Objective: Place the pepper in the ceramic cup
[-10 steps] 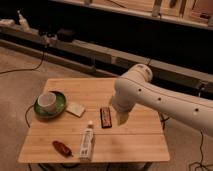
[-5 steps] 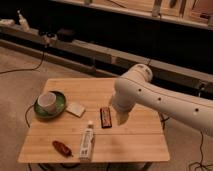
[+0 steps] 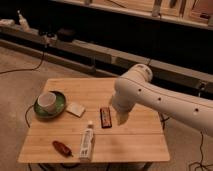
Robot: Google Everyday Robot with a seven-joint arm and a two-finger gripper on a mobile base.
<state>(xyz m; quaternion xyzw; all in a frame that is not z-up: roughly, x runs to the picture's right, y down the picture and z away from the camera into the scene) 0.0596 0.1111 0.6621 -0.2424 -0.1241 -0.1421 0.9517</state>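
Gripper [image 3: 121, 118] hangs under the arm's wrist, well above the table [image 3: 142, 137], right of the dark bar [image 3: 105, 117]. Grip state: can't tell. It carries nothing visible.

Pepper [image 3: 61, 148] lies at the front-left table edge, left of the white tube [image 3: 87, 142], well apart from the gripper. Cup [image 3: 47, 100] sits upright on the green plate [image 3: 60, 106] at the left side, with a small white pad [image 3: 76, 109] beside it.

Versus the earlier frames: no change, with arm and objects in the same spots.
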